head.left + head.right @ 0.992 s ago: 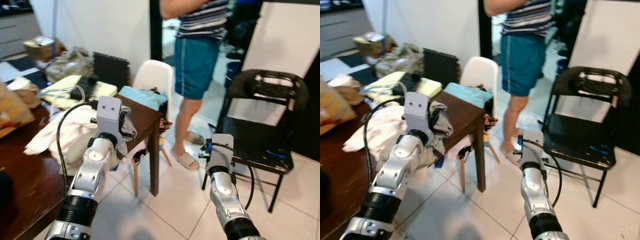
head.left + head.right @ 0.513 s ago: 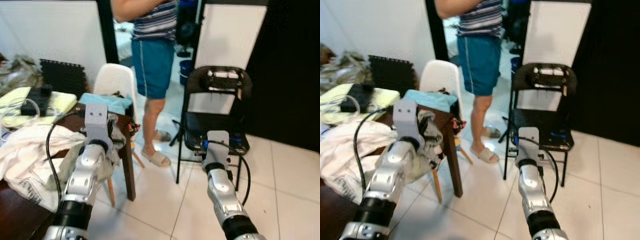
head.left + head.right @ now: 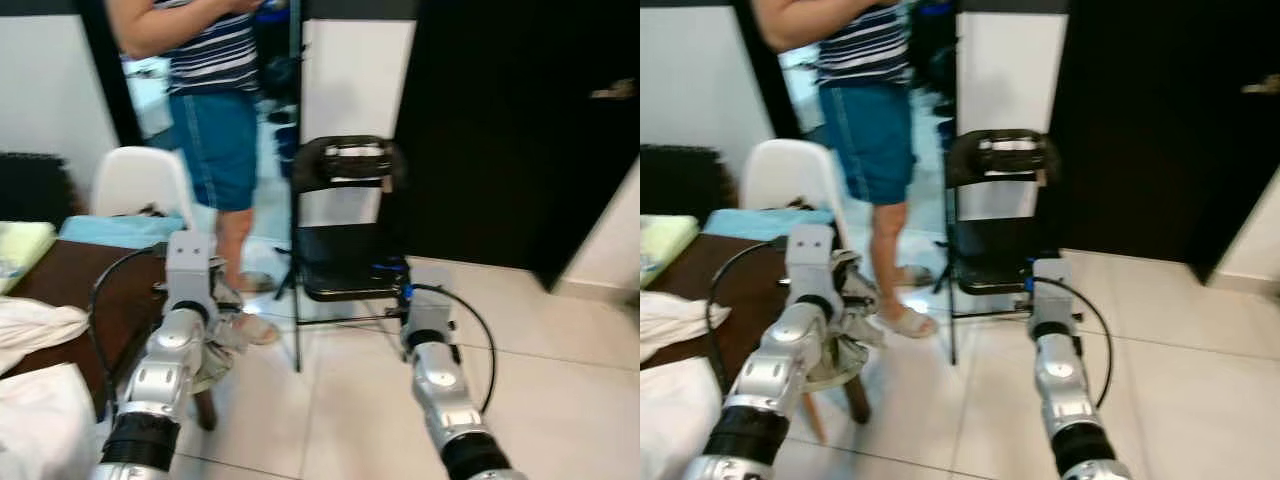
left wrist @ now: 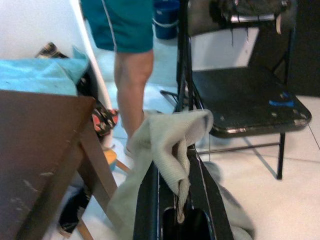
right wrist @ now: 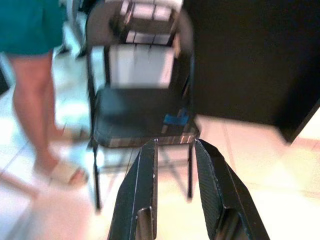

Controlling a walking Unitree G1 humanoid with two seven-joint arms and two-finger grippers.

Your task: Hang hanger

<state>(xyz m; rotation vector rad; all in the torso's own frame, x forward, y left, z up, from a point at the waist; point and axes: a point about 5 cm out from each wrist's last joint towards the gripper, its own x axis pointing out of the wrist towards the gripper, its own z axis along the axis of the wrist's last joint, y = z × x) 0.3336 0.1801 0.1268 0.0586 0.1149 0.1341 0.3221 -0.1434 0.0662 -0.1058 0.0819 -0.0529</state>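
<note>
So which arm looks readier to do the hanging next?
Probably the left. Its gripper is shut on a pale grey cloth that drapes down beside the brown table. The right gripper is open and holds nothing, pointing at the black folding chair.

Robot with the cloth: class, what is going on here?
The left gripper has its jaws shut on a pale grey cloth, carried beside the dark wooden table. The right gripper is held out in front, jaws open and holding nothing, aimed toward a black folding chair by a dark wall. A person in a striped top and teal shorts stands just behind a white chair. No hanger can be made out, so hanging has not begun.
</note>
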